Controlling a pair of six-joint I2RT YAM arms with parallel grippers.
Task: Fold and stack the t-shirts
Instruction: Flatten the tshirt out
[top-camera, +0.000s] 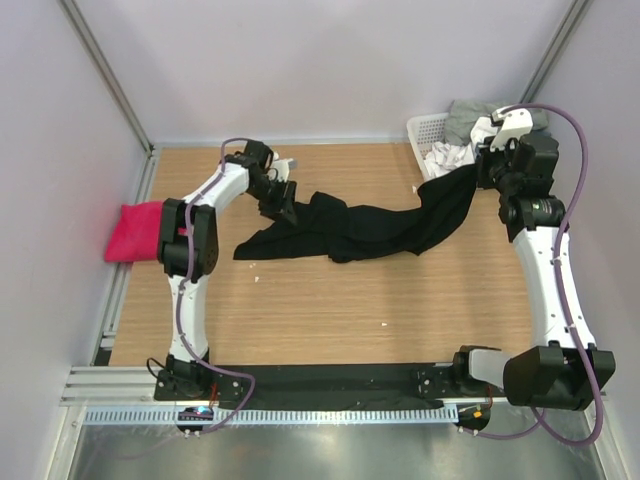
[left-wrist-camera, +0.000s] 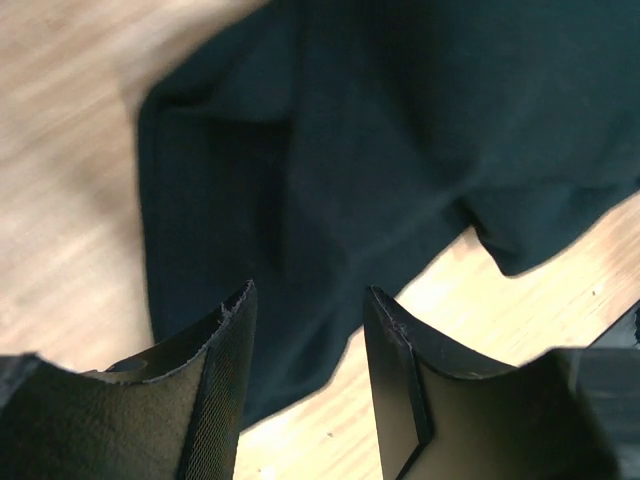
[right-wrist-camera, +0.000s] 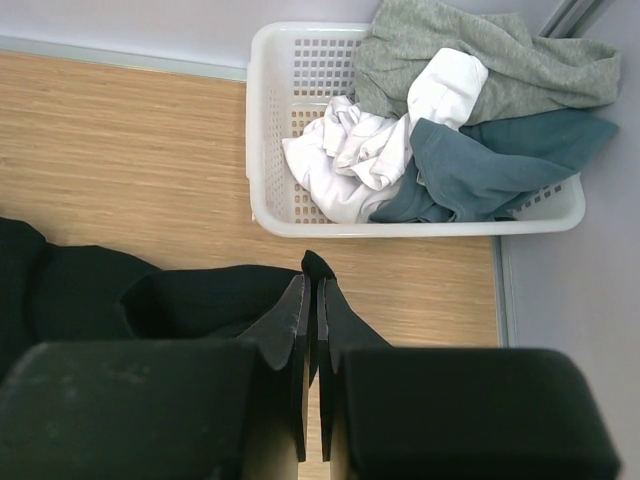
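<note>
The black t-shirt (top-camera: 370, 225) lies on the wooden table (top-camera: 330, 300), pulled out long from the middle toward the far right corner. It is bunched up and full of wrinkles, not flat. The left gripper (top-camera: 283, 208) hangs just over the left end of the shirt. In the left wrist view its two fingers (left-wrist-camera: 225, 360) stand apart, and nothing is between them; you can see black cloth and bare wood through the gap. The right gripper (top-camera: 478, 178) is at the other end of the shirt, squeezed tight on an edge of the black cloth, and a small tip of the cloth sticks out past the fingertips. That end of the shirt is lifted high off the table. Just beyond it stands a white basket (right-wrist-camera: 262, 130) with grey, white and blue-green clothes (right-wrist-camera: 400, 150) piled inside. The pink t-shirt (top-camera: 132, 232) sits at the left edge of the table, well apart from the black one. It may be folded, but it is partly hidden behind the left arm, so I cannot tell.
</note>
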